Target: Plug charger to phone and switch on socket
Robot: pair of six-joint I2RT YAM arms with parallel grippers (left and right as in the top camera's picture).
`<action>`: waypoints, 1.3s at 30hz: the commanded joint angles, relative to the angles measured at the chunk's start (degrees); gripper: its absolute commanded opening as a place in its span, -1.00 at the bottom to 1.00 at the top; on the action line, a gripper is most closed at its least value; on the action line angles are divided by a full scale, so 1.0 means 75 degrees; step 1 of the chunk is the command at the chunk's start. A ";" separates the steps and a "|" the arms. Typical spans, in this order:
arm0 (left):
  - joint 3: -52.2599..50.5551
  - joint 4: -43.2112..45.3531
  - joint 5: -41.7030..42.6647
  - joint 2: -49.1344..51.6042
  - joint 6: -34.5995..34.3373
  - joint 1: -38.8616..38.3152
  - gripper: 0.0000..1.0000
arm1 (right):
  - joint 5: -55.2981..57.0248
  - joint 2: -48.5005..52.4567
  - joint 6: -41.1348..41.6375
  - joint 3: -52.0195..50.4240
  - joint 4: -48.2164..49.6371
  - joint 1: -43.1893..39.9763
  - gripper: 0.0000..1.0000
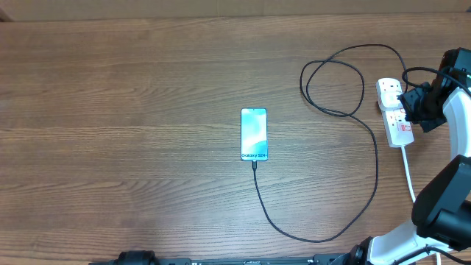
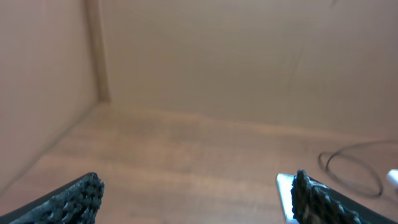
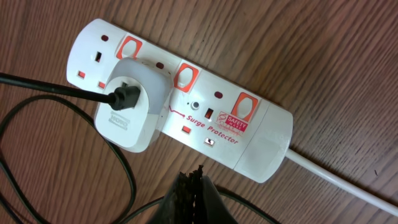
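Overhead view first: we see the phone (image 1: 254, 133) lying flat near the middle of the table (image 1: 110, 110), screen up and lit. The charger (image 1: 377, 173) is plugged into the phone's near end. From there it sweeps toward the right, climbs, and coils in a loop before it reaches the socket (image 1: 392, 110) at the table's far right. The right claw (image 1: 413, 107) hangs over the socket; from this height we cannot make out its jaws.

From the left wrist, we find the left claw (image 2: 197, 183) spread wide with nothing between its fingers (image 2: 81, 196). It is raised above bare table, facing a cardboard wall (image 2: 249, 56). A pale corner that looks like the phone shows beside the right-hand finger, and the charger's loop lies blurred farther right.

From the right wrist, we look straight down on the socket (image 3: 249, 134) with its red switches (image 3: 185, 76) and thick white cord (image 3: 336, 177). A white adapter (image 3: 134, 121) sits in it, with the charger's black lead pushed into the adapter. The right claw (image 3: 196, 180) is pinched closed and grips nothing. Its tips are just beside the socket's near edge, and we cannot tell whether they touch it.
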 commanded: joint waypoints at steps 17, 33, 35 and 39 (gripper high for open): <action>-0.0114 -0.1297 -0.0044 -0.0329 -0.0131 0.0332 1.00 | -0.0119 -0.0047 -0.0032 0.0236 0.0026 -0.0020 -0.89; -0.0128 -0.1297 -0.0044 -0.1708 -0.0131 0.0396 1.00 | -0.0259 -0.0047 -0.0032 0.0236 0.0029 -0.0023 -0.89; -0.0128 -0.1297 -0.0044 -0.1999 -0.0131 0.0396 0.99 | -0.0259 -0.0047 -0.0029 0.0236 0.0029 -0.0020 -0.89; -0.0128 -0.1297 -0.0044 -0.2530 -0.0131 0.0396 1.00 | -0.0259 -0.0047 -0.0032 0.0236 0.0023 -0.0015 -0.89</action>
